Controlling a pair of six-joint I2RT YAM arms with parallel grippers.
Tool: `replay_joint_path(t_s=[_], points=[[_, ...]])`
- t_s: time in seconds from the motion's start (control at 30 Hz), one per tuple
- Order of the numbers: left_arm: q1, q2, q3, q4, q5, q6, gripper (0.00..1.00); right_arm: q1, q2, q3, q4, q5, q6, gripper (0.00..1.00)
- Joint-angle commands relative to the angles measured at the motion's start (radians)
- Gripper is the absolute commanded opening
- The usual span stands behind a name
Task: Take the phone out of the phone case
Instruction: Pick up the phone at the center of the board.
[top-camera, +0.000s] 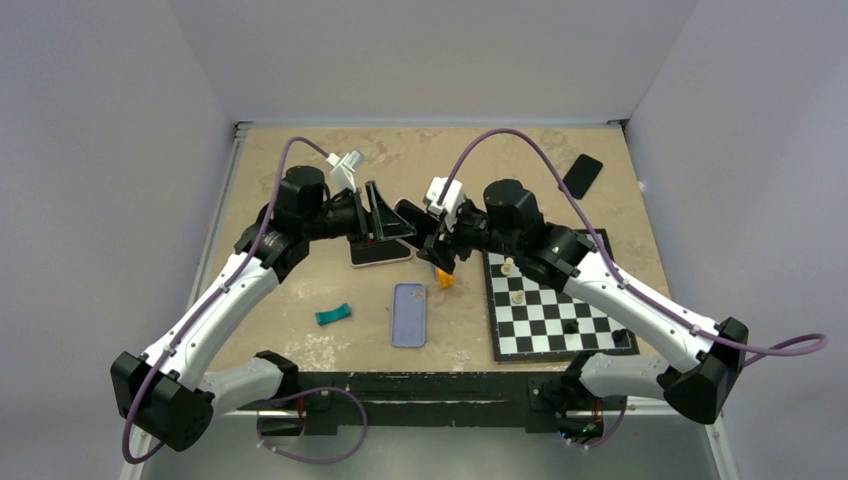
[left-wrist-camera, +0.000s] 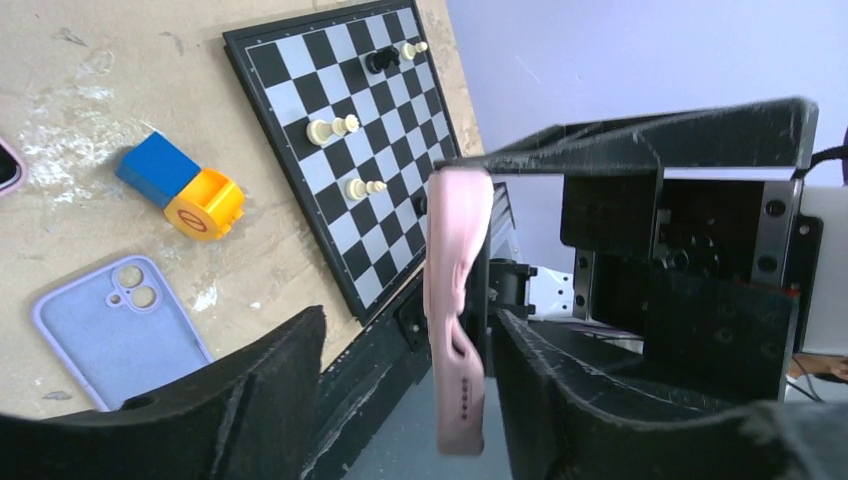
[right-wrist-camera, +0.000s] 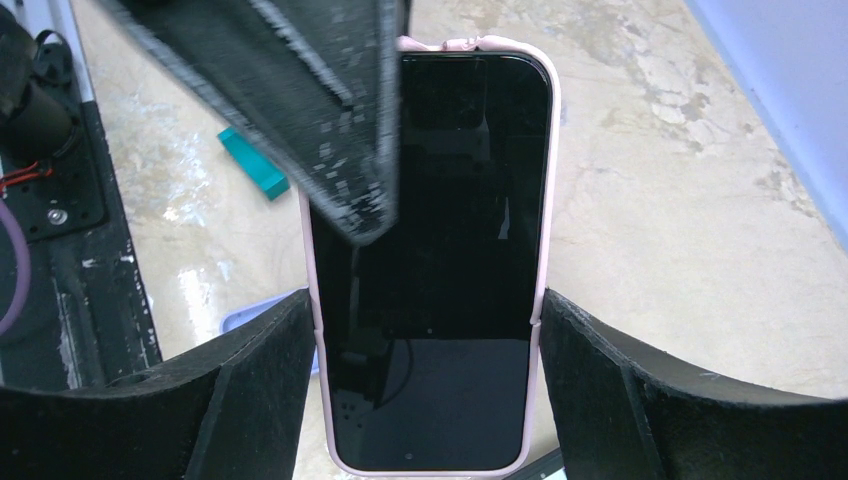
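From where I stand, the phone (right-wrist-camera: 430, 250) sits fully inside its pink phone case (left-wrist-camera: 455, 300), held up off the table (top-camera: 300, 170) near its middle. The right gripper (right-wrist-camera: 425, 330) pinches the case across its long edges, both fingers against the pink rim, with the screen facing its camera. The left gripper (left-wrist-camera: 410, 330) is spread wide around the same phone and grips nothing. One finger (right-wrist-camera: 330, 120) crosses the glass toward 11 o'clock, the other is on the far side, and there is a clear gap on one face. To my eye the step is a regrip. The right should hold firm while the left closes on the phone across its two faces, and then let go. A lavender phone case (top-camera: 408, 313) lies at 6 o'clock from the phone, so a slip could drop it there.
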Motion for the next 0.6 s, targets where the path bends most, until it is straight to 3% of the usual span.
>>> replay_joint_path(t_s=[0.0,0.17,0.3,0.47,0.57], points=[[-0.002,-0.017,-0.001,0.045,-0.029,-0.014,0.58,0.045,-0.056,-0.009,0.049,0.058,-0.015,0.0],[-0.009,0.002,-0.009,0.07,0.013,-0.036,0.35,0.076,-0.06,-0.028,0.071,0.096,-0.003,0.0],[-0.011,-0.001,-0.018,0.097,0.014,-0.045,0.04,0.087,-0.056,-0.043,0.088,0.147,0.021,0.02],[-0.011,-0.082,0.008,0.0,-0.213,0.008,0.0,0.087,-0.076,-0.082,0.097,0.26,0.152,0.72],[-0.011,-0.197,-0.029,0.008,-0.451,-0.002,0.0,0.087,-0.112,-0.12,0.091,0.385,0.292,0.86]])
